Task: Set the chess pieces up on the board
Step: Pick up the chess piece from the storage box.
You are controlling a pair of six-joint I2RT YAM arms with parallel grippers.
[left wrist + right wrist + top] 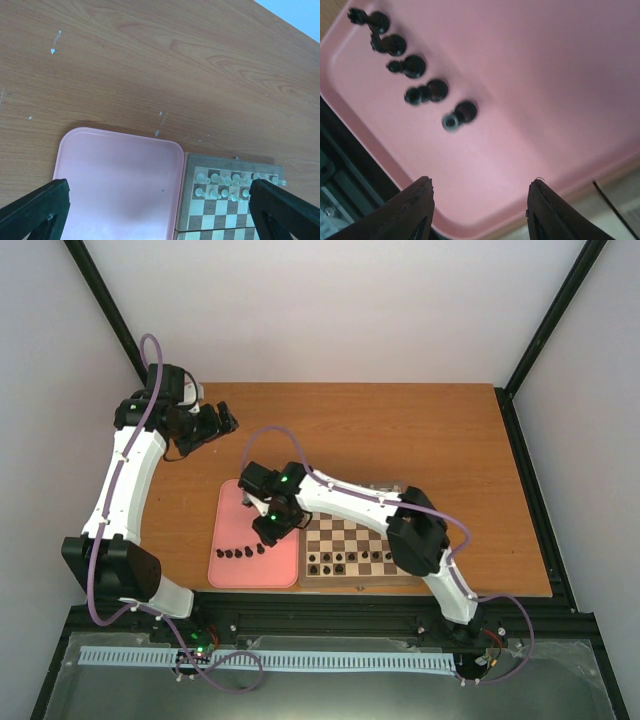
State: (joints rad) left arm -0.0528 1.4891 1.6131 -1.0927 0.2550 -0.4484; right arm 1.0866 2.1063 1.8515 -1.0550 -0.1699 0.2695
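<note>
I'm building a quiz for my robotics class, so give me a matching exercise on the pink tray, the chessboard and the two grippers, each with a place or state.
1. pink tray
2. board
3. right gripper
4. left gripper

A. open, above the tray
B. open, near the far left corner of the table
C. holds five black pieces in a row
D. lies right of the tray

Pairs: 1-C, 2-D, 3-A, 4-B

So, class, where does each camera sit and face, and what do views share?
Top external: above, behind the bases, looking down on the table; left arm, right arm show.
Left wrist: faces the tray and board; own fingers show.
Right wrist: close over the tray's black pieces; own open gripper shows.
Shared: the tray.
</note>
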